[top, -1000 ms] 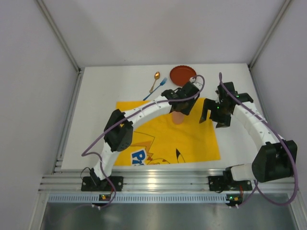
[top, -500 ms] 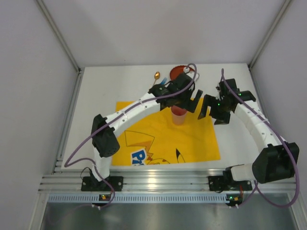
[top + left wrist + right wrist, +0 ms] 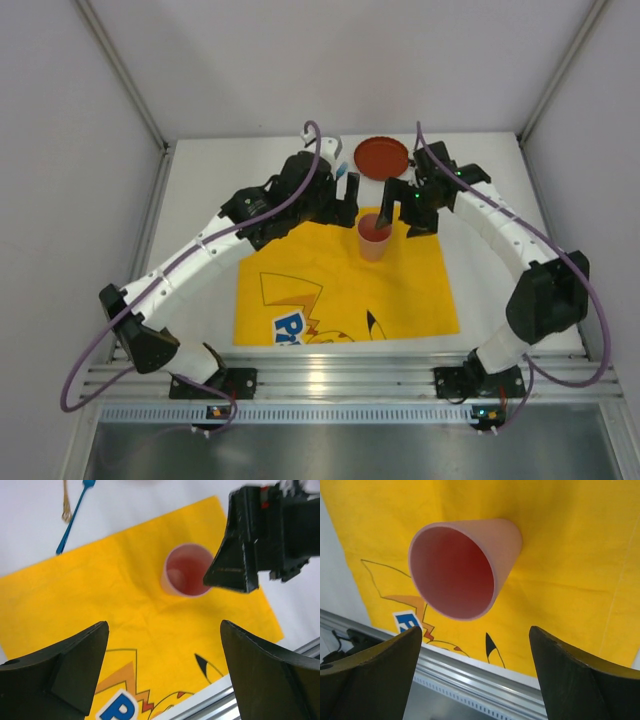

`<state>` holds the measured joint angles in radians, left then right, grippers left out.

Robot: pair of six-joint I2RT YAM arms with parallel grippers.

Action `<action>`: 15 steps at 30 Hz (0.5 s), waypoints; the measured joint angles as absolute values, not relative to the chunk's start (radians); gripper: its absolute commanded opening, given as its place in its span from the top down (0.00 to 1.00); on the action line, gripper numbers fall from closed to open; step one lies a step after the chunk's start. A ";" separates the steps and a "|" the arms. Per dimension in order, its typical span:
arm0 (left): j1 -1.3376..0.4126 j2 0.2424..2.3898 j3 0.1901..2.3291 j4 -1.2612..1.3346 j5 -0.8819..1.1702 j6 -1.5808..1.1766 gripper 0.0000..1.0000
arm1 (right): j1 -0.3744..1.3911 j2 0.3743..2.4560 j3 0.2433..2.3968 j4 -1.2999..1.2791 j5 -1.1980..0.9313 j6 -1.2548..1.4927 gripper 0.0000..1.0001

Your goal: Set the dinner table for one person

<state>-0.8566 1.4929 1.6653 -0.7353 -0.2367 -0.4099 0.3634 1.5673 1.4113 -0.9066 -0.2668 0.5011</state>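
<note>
Since a second ago, the left gripper has swung off the pink cup toward 10 o'clock, and its elbow has swept far out to the left. The right gripper has come in from 3 o'clock and now hangs at about 1 o'clock of the cup. The cup has kept its place.

We see both sets of jaws spread wide, with nothing between them. From the left wrist, the two dark fingers frame the cup from above and well apart from it. The right gripper's black body sits just beside the cup's rim at about 1 o'clock. We cannot tell whether it touches the rim. From the right wrist, the cup's open mouth lies beyond the fingers, neither of which reaches it.

The cup stands upright, mouth up, on the yellow cloth, close to the cloth's far edge. The cloth carries a cartoon print with black outlines and a blue-and-white patch toward 6 o'clock.

At 12 o'clock of the cup, beyond the cloth, a red plate rests on bare white. At about 11 o'clock a blue fork and a gold spoon lie side by side, also off the cloth. From above, the left arm hides most of them.

All of this sits on the dinner table, whose white top fills the booth floor. Its ribbed rail runs along the 6 o'clock edge, where both arms are bolted.
</note>
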 measured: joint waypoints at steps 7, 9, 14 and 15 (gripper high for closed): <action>-0.827 1.382 1.438 -0.765 -0.278 -0.469 0.02 | 0.420 1.775 1.542 -0.950 -0.062 0.491 0.60; -0.809 1.341 1.401 -0.767 -0.279 -0.478 0.02 | 0.421 1.817 1.562 -0.964 -0.013 0.485 0.82; -0.724 1.285 1.369 -0.760 -0.265 -0.478 0.01 | 0.422 1.888 1.650 -1.024 0.073 0.471 1.00; -0.704 1.290 1.369 -0.755 -0.255 -0.471 0.03 | 0.423 1.893 1.676 -1.041 0.091 0.469 1.00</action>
<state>-0.7044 1.2903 1.3689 -0.7551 -0.2546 -0.4709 0.4232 1.8931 1.6756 -1.0412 0.0906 0.4694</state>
